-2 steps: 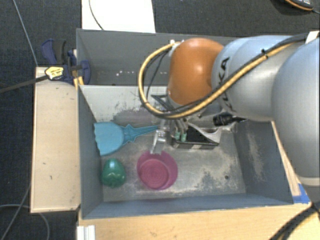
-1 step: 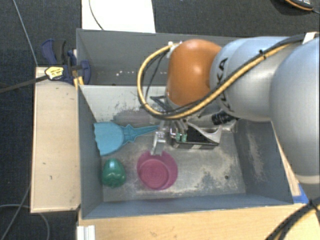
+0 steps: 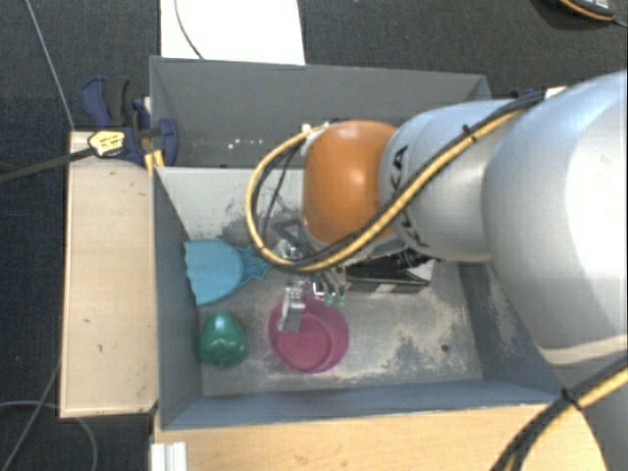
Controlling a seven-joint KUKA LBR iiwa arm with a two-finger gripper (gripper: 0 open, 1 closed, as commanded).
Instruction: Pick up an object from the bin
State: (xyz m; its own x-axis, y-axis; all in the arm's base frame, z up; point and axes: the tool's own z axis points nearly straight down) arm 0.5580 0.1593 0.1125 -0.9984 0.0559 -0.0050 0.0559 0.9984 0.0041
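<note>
The arm [image 3: 471,194] and its orange cover [image 3: 341,180] lie over the middle of the bin [image 3: 294,106] and over its side toward 3 o'clock, so the floor there is hidden. The arm itself is cut off by the right edge. Under it a dark flat thing [image 3: 388,278] shows as a thin strip, its kind unclear. The gripper [image 3: 294,320] covers the 12 o'clock rim of the pink round cup [image 3: 314,349]. The light blue thing [image 3: 211,268] passes under the cables [image 3: 257,199] at its 3 o'clock end.
</note>
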